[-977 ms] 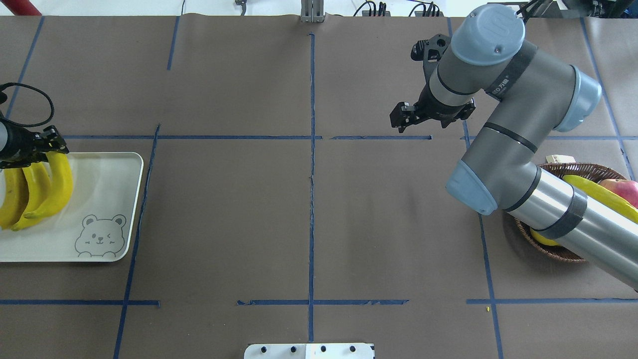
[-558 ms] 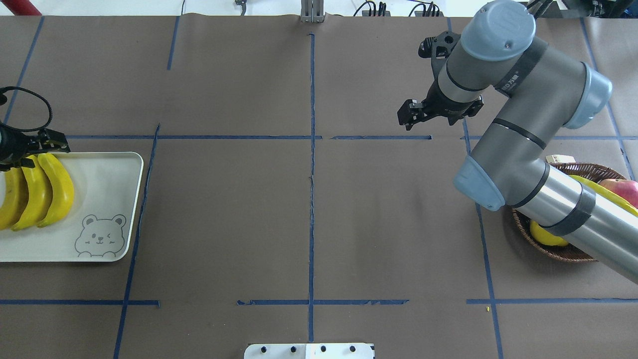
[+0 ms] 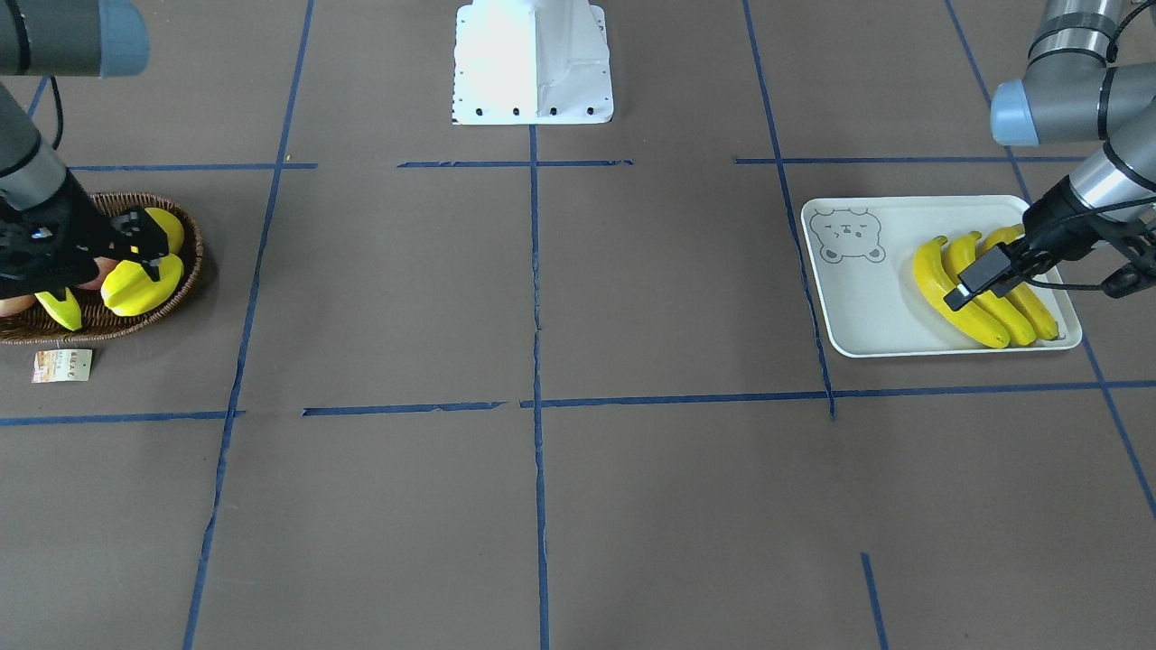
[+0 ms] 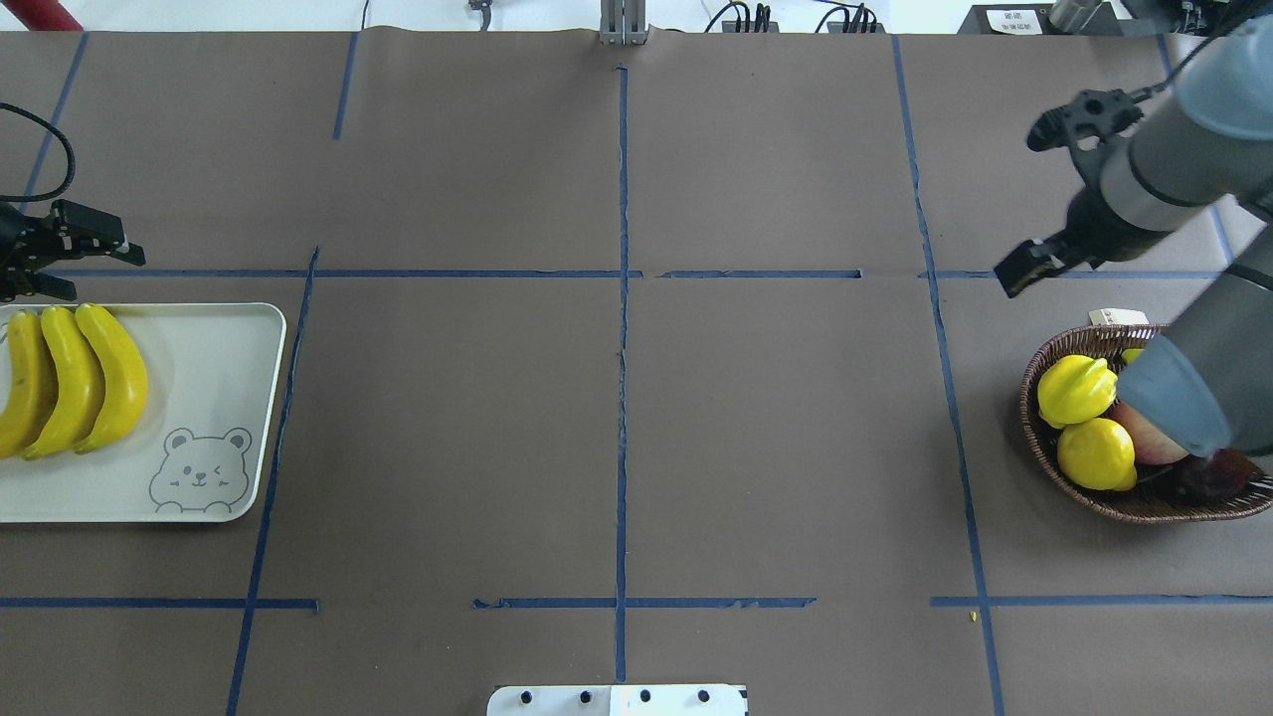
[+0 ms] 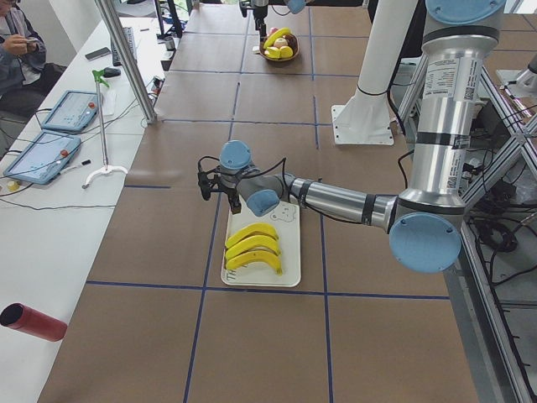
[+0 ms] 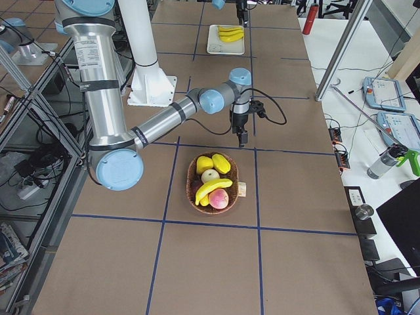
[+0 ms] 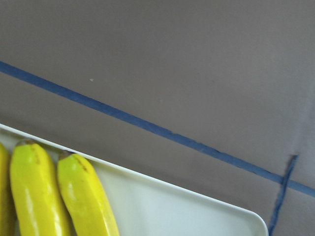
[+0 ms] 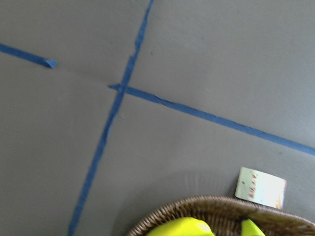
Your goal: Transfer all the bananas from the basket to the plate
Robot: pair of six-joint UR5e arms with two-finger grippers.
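Observation:
Three bananas (image 4: 75, 383) lie side by side on the plate (image 4: 219, 398), a pale tray with a bear drawing; they also show in the front view (image 3: 971, 302) and the left wrist view (image 7: 83, 196). My left gripper (image 4: 75, 267) is open and empty, just beyond the plate's far edge. The wicker basket (image 4: 1029, 418) sits at the right. One banana (image 6: 213, 189) lies in it; in the overhead view my right arm hides most of it. My right gripper (image 4: 1034, 264) looks open and empty, just beyond the basket's far rim.
The basket also holds a ridged starfruit (image 4: 1074, 388), a round lemon-like fruit (image 4: 1094, 452) and a red apple (image 6: 218, 199). Its paper tag (image 4: 1119, 316) lies on the table beside it. Blue tape lines cross the brown table cover.
My left gripper let go of the third banana onto the plate and drew back past the plate's far edge. My right arm swung right toward the basket, uncovering the starfruit and lemon-like fruit.

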